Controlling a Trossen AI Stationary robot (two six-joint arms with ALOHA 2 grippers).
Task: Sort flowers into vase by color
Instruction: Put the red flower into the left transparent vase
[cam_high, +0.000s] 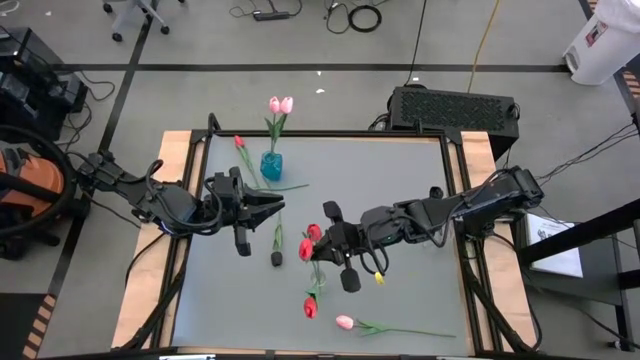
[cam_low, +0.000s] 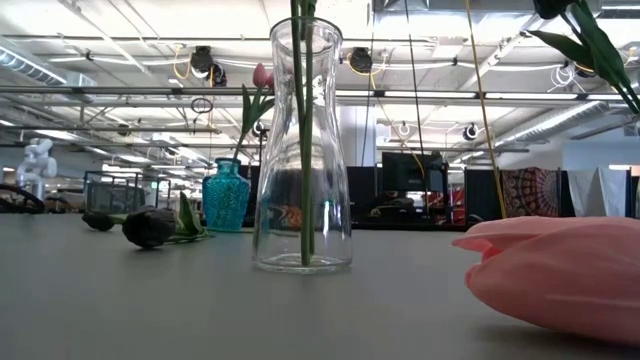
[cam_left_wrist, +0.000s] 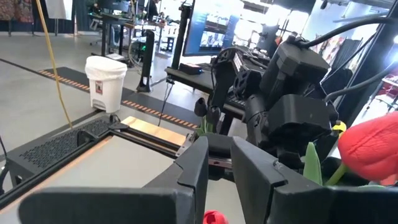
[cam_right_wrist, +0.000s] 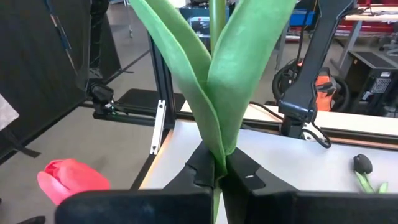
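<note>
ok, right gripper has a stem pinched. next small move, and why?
Probably open the right gripper where it is and let go. It is shut on a tulip stem, and the low view shows stems already standing inside the clear glass vase, so the flower looks partly in. The left gripper waits by the teal vase.

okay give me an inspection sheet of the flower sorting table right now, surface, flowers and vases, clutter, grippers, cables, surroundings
Surface: grey table, wooden strips along both sides.
Job's things: blue vase holds pink tulips; clear vase holds green stems; pink tulip, red tulip and a black tulip lie loose on the surface.
Clutter: nothing seen.
Grippers: left gripper beside the blue vase, fingers slightly apart, holding nothing; right gripper shut on a tulip stem at its leaves.
Cables: on the floor beyond the table.
Surroundings: white bin, black grille box, office chair base.
</note>
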